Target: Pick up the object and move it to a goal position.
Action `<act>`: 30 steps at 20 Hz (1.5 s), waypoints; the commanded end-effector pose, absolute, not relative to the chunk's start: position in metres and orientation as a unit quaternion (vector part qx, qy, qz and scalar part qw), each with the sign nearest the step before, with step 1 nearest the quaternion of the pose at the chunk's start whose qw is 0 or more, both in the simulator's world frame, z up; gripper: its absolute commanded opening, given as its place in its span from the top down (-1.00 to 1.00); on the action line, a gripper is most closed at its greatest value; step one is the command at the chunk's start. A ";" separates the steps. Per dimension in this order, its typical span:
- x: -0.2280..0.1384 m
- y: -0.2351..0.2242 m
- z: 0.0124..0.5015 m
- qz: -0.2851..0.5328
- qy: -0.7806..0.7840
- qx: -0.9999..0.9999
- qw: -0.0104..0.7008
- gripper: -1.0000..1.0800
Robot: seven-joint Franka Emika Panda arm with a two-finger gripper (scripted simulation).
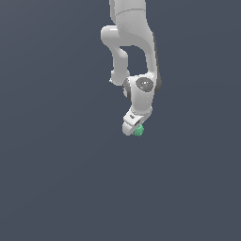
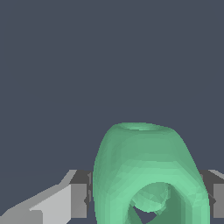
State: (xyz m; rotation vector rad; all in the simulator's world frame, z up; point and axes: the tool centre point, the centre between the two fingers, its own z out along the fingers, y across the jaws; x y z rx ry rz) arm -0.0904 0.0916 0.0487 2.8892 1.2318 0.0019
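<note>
The object (image 1: pixel 138 131) is a small bright green lump at the tip of the white arm, near the middle of the exterior view. In the wrist view the object (image 2: pixel 144 170) fills the space between the two fingers, a rounded green shape with a flat rim on one end and a hole through it. My gripper (image 1: pixel 135 129) is shut on it, with one grey fingertip (image 2: pixel 78 199) pressed on each side. The gripper hides part of the object in the exterior view.
Only a plain dark grey-blue background surrounds the arm (image 1: pixel 134 42) in both views. No table, edge, goal marker or other object shows.
</note>
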 end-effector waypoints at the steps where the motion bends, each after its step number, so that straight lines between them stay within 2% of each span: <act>1: -0.087 0.084 0.049 0.001 0.392 0.920 0.001 1.00; 9: -0.063 0.034 0.050 0.000 0.392 0.920 0.000 1.00; 23: 0.007 -0.101 0.055 0.000 0.392 0.920 0.000 1.00; 30: 0.029 -0.141 0.056 0.000 0.392 0.920 0.000 1.00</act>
